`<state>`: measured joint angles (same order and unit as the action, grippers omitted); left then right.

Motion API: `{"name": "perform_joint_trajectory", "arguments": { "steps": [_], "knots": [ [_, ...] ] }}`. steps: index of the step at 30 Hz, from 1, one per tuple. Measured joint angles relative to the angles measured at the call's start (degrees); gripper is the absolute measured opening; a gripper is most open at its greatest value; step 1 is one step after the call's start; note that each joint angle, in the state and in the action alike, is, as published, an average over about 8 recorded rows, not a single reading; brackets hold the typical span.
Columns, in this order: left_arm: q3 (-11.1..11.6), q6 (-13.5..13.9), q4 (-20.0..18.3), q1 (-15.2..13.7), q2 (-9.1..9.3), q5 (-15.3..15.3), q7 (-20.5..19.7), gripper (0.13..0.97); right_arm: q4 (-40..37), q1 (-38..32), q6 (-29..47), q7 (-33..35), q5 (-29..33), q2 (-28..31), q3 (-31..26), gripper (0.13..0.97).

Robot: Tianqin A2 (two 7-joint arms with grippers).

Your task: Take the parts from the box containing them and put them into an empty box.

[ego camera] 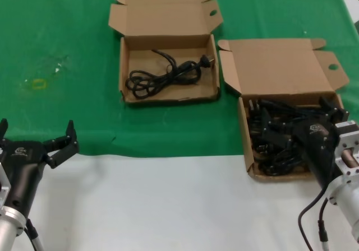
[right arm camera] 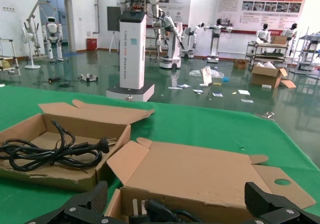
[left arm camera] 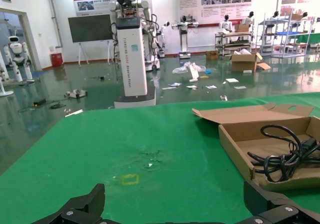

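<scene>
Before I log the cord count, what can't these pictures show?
- Right box, head view: the right claw covers part of the tangled cords, so no count.
- Same box, right wrist view: the picture's bottom edge cuts off most of the contents.
- Left box, left wrist view: cut by the edge.

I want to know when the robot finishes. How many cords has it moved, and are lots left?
One power cord already lies in the far box, so one looks moved. The right gripper, fingers open, hangs over the near box, holding nothing yet. A tangled pile of cords remains there, too jumbled to count. The left gripper waits open near the table's edge.
</scene>
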<state>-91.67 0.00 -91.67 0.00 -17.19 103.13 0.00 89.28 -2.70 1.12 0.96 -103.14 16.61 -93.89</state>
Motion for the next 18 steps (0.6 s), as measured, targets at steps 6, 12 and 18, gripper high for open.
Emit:
{"name": "perform_joint_trajectory", "arguments": {
  "steps": [6,12,18],
  "knots": [
    [0.00,0.00,0.00,0.00,0.00,0.00,0.00,0.966,0.00,0.00,0.00,0.00,0.00,0.00,0.00,0.966],
    [0.00,0.00,0.00,0.00,0.00,0.00,0.00,0.966,0.00,0.00,0.00,0.00,0.00,0.00,0.00,0.966],
    [0.00,0.00,0.00,0.00,0.00,0.00,0.00,0.966,0.00,0.00,0.00,0.00,0.00,0.00,0.00,0.966]
  ]
}}
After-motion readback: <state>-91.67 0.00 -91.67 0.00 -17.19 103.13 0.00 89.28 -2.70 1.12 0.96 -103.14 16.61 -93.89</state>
